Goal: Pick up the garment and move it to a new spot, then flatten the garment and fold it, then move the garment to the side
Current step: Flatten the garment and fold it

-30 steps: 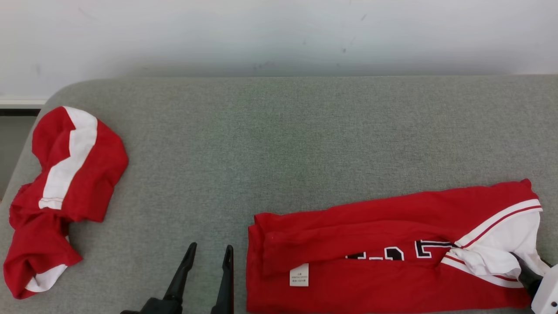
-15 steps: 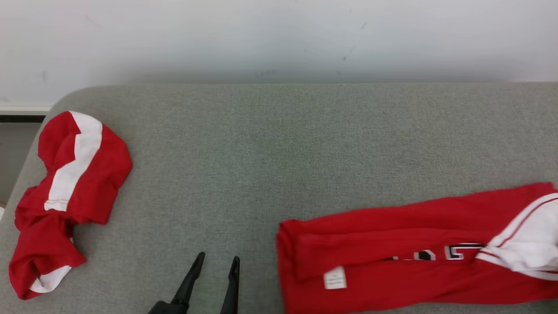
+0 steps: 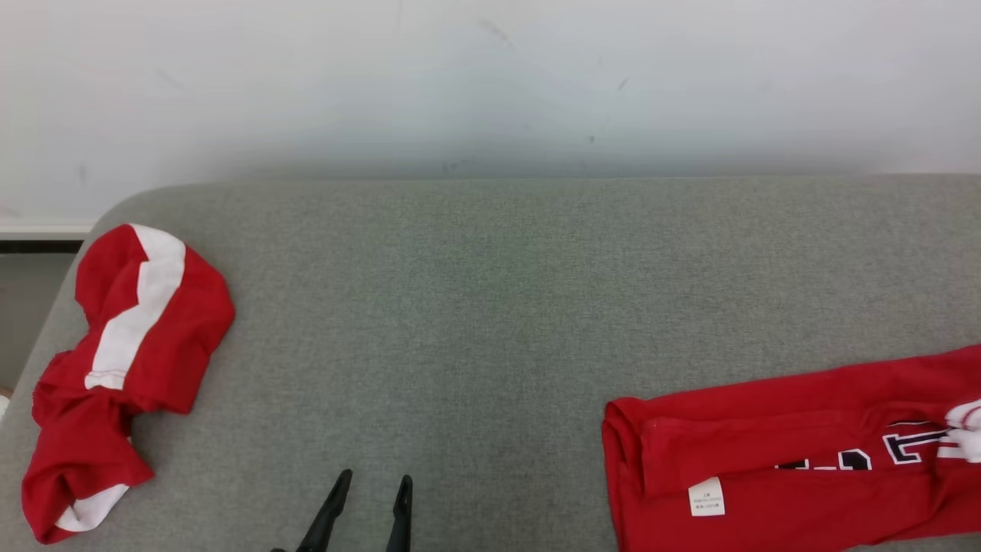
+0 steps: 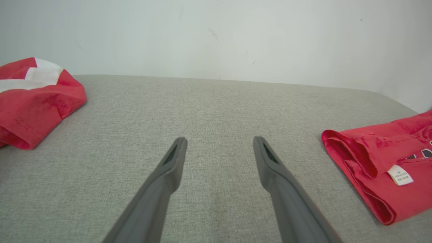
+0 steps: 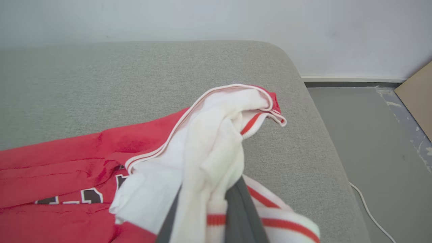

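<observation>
The garment (image 3: 782, 452) is a folded red jersey with dark lettering and a white label, lying at the front right of the grey padded table (image 3: 490, 307). It runs off the head view's right edge. In the right wrist view my right gripper (image 5: 207, 199) is shut on the garment's (image 5: 60, 158) white, red-striped sleeve part, which is bunched and lifted around the fingers. My left gripper (image 3: 374, 491) stands open over bare table at the front. From the left wrist its gripper (image 4: 220, 145) holds nothing, with the garment's (image 4: 378, 168) folded end to its right.
A second red and white garment (image 3: 123, 360) lies crumpled at the table's left end, also seen from the left wrist (image 4: 33, 98). The table's rounded right end (image 5: 303, 84) drops to a grey floor with a white cable (image 5: 368, 209) and a tan board (image 5: 418, 94). A white wall stands behind.
The right gripper has shut on the white sleeve part and the garment has slid to the right across the table. The head camera has tilted, shifting the whole picture down. The left gripper stays open.
</observation>
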`<state>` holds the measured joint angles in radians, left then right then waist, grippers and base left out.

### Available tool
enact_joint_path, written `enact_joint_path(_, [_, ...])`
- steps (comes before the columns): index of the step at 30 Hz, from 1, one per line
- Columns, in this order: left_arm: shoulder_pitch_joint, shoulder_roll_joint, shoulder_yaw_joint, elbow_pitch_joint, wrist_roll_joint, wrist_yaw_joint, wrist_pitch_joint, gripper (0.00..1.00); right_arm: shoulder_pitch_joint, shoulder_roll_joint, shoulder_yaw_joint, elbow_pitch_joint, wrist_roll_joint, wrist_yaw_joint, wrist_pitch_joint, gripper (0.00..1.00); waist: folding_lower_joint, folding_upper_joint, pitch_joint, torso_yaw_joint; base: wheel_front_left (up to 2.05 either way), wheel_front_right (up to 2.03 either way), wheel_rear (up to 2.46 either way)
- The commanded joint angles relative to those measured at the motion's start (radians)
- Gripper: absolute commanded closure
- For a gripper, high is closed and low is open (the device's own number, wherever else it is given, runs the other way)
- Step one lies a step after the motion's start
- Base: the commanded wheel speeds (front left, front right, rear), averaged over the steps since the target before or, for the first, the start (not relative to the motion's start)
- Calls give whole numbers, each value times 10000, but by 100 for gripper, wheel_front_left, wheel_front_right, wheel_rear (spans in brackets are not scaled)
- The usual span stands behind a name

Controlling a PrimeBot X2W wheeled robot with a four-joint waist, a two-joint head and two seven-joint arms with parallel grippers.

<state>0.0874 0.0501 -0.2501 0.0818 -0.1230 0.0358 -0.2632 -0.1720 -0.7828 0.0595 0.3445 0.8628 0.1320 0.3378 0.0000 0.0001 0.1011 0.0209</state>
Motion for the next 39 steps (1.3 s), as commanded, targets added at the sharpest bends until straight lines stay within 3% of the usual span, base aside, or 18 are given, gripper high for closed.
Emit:
enact_joint_path(1, [135, 19, 55, -16, 123, 20, -15, 0, 97, -72, 287, -595, 55, -27, 141, 100, 0, -1, -112, -86, 0, 0, 0])
enact_joint_path(7, [153, 19, -46, 30, 2, 51, -15, 0, -104, 475, 1839, -2716, 317, -25, 1048, 100, 0, -1, -168, -151, 0, 0, 0])
enact_joint_path(11, [74, 20, -125, 60, -124, 116, -15, 0, -182, 956, 2541, -3191, 233, -25, 1339, 100, 0, -1, -136, -98, 0, 0, 0])
enact_joint_path(21, [117, 22, -359, 143, -373, 293, -15, 0, -437, 3292, 3498, -2274, -857, -25, 1107, 100, 0, -1, -67, 125, 0, 0, 0])
enact_joint_path(32, [138, 21, -271, 189, -285, 320, -15, 0, -316, 4525, 3909, -1856, -1413, -25, 809, 100, 0, -1, -55, 85, 0, 0, 0])
enact_joint_path(35, [111, 21, -263, 220, -318, 339, -15, 0, -321, 4649, 4109, -1846, -1532, -25, 727, 78, 0, -1, -52, 48, 0, 0, 0])
enact_joint_path(36, [111, 21, -269, 235, -326, 338, -15, 0, -335, 4673, 4192, -1888, -1550, -25, 667, 52, 0, -1, -55, 38, 0, 0, 0])
enact_joint_path(37, [117, 21, -274, 252, -330, 335, -15, 0, -330, 4703, 4293, -1924, -1532, -25, 615, 0, 0, -1, -59, 28, 0, 0, 0])
enact_joint_path(39, [142, 21, -264, 272, -333, 339, -15, 0, -330, 4734, 4534, -2066, -1424, -25, 489, 0, 0, -1, -75, 8, 0, 0, 0])
